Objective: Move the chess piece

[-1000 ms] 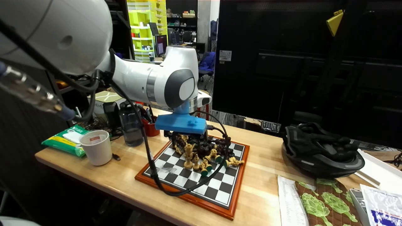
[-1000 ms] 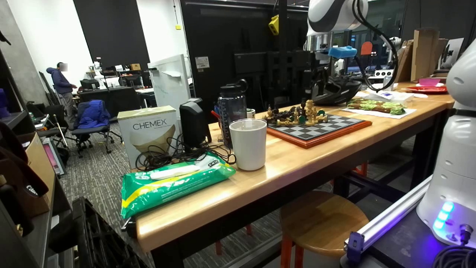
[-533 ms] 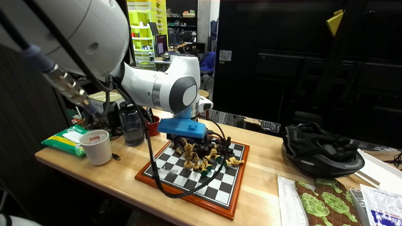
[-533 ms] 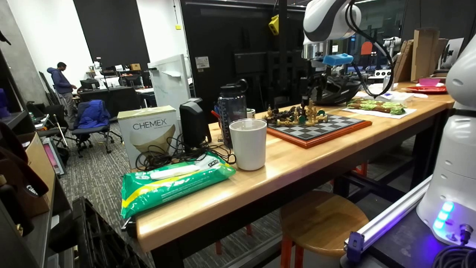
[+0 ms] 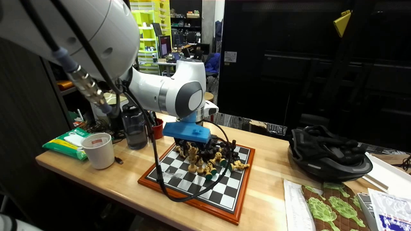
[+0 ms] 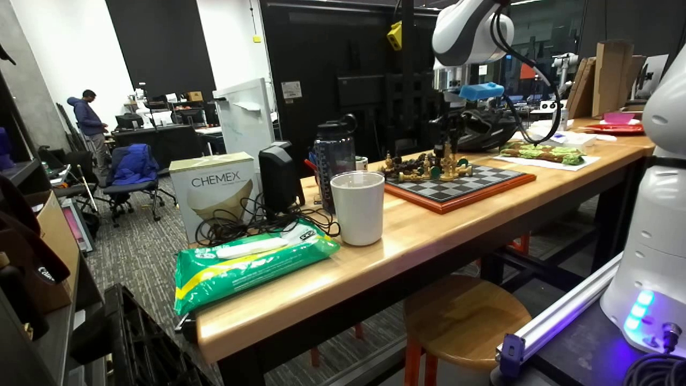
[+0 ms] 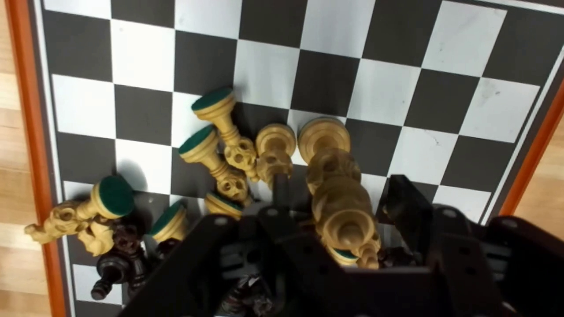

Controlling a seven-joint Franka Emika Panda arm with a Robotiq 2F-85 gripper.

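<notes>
On one chessboard [image 5: 228, 202] stand two pale upright pieces: one tall chess piece [image 7: 337, 185], well inside the rim, and one short piece [image 7: 275, 152] just beside it. Around them lie toppled pale pieces [image 7: 220, 119], six green undersides showing at least partly in the wrist view; the dark pieces [image 7: 128, 259] are too heaped to count. One cup [image 6: 358, 209], one bottle [image 6: 335, 153] and one packet [image 6: 257, 273] rest to one side of the board; one helmet [image 5: 330, 157] rests well apart on the opposite side. The tall chess piece is honey-coloured, with a broad ringed foot, a carved body and a flared head topped by a knob. The black gripper [image 7: 338, 189] hangs over the board, its two fingers spread, one on each side of this piece; whether either touches it cannot be told. The board, black-and-white squares within a reddish-brown rim, lies on a table [image 5: 266, 199] of pale wood strips. The cup is white, smooth and tapered; the bottle, translucent; the packet, shiny green film with a yellow stripe.
</notes>
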